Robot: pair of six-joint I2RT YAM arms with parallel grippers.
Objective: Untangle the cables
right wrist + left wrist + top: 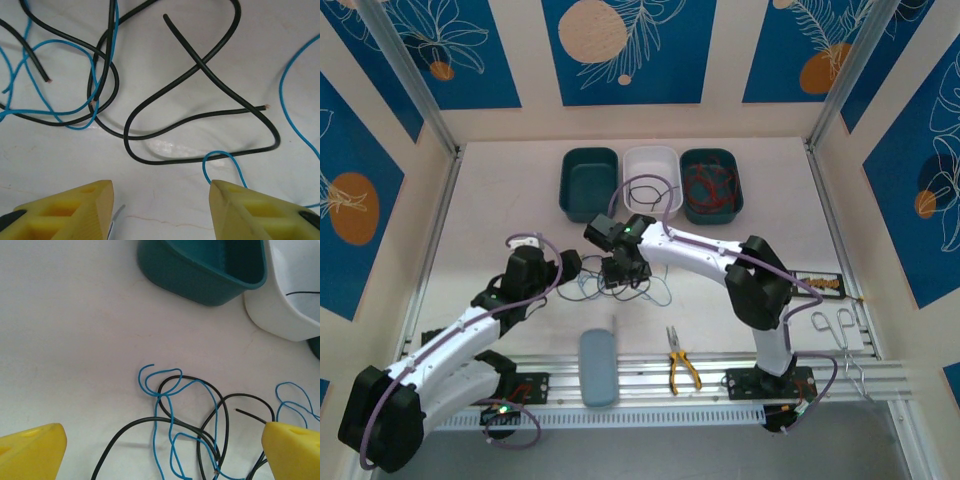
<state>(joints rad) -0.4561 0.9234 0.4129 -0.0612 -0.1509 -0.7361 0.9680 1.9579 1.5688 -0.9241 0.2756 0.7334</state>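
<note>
Soft, even overhead light fills the top view; the pale desk (510, 200) reads bright, with only faint shadows. In the left wrist view the cables (161, 394) are sharp and cast thin, soft shadows, while the yellow jaws at the lower corners look slightly blurred. In the right wrist view, mild glare sits just below centre.
</note>
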